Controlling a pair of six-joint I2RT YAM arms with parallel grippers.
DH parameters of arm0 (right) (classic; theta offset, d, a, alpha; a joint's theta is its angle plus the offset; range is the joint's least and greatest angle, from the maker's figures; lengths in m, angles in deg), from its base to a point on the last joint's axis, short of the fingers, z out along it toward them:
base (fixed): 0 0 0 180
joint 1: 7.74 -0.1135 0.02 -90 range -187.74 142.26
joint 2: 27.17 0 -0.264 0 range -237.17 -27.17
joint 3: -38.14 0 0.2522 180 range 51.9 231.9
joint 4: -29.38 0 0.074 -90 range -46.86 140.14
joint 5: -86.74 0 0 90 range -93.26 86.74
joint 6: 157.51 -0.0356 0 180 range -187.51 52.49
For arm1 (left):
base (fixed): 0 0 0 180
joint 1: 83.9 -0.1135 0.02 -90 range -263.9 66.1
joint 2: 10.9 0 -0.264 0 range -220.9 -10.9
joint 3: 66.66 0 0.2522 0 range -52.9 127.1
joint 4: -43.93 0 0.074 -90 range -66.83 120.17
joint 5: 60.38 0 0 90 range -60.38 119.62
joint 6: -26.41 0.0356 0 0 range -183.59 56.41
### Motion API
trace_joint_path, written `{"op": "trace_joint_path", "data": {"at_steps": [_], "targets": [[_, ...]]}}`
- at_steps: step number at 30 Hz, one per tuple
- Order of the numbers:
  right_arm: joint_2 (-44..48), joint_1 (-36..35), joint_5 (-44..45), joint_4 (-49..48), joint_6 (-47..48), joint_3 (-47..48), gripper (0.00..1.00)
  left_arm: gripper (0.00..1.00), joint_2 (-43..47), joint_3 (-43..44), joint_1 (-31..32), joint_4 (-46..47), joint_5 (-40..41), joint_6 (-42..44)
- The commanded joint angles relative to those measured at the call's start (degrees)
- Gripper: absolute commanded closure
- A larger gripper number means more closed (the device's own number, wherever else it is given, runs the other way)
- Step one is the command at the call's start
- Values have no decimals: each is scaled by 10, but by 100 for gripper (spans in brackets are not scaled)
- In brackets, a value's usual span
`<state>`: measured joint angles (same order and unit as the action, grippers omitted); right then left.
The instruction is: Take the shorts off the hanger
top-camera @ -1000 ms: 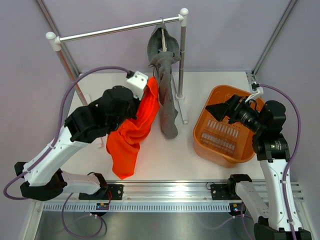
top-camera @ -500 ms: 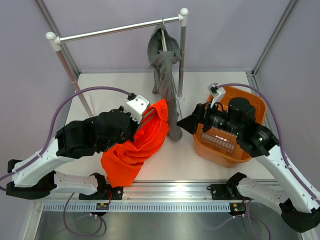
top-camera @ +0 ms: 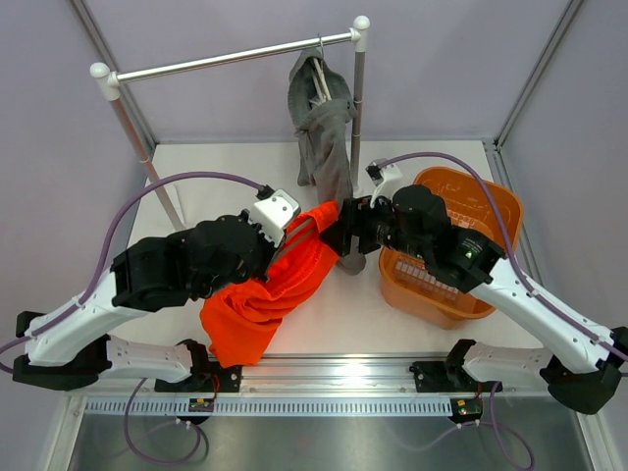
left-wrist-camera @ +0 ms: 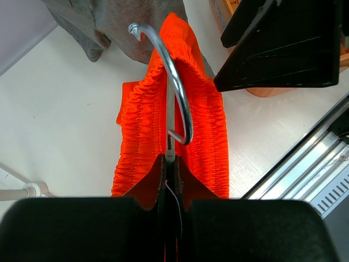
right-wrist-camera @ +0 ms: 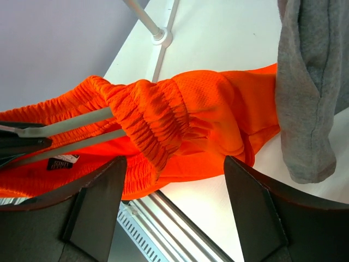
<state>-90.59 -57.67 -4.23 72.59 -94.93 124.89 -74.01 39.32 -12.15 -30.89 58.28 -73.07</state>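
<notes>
The left claw (left-wrist-camera: pixel 170 164) is clamped on the hanger (left-wrist-camera: pixel 179 93) by its neck. The orange shorts (top-camera: pixel 280 285) are draped over it, above the middle of the worktop (top-camera: pixel 422 162). The right claw (right-wrist-camera: pixel 173 164) gapes wide, empty, at the waistband. A shallow bite may slip off the elastic, and a hard tug may twist the hanger loose. The surface is smooth and white. The grey shorts (top-camera: pixel 329 147), hanging from the rail (top-camera: pixel 226 59) at the far edge, crowd the right arm.

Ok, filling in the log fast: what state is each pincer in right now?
Left pincer: closed on the hanger, which has the orange shorts on it.
Right pincer: open, holding nothing, facing the orange shorts.
</notes>
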Motion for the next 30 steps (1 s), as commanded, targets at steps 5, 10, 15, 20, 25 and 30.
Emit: {"op": "trace_joint_path", "data": {"at_steps": [5,10,15,20,25,30], "targets": [[-43,-32,64,-14,-4,63,25,100,9,20,3,60,-12,13],[-56,-38,77,-4,-3,80,32,100,6,25,3,59,-14,15],[-60,-42,96,8,-4,87,44,100,2,33,3,58,-18,16],[-67,-41,104,15,-2,94,68,100,1,40,3,55,-23,17],[-75,-42,116,25,-1,105,96,100,2,52,3,44,-26,17],[-84,-49,101,36,8,120,59,100,1,57,4,40,-25,20]]}}
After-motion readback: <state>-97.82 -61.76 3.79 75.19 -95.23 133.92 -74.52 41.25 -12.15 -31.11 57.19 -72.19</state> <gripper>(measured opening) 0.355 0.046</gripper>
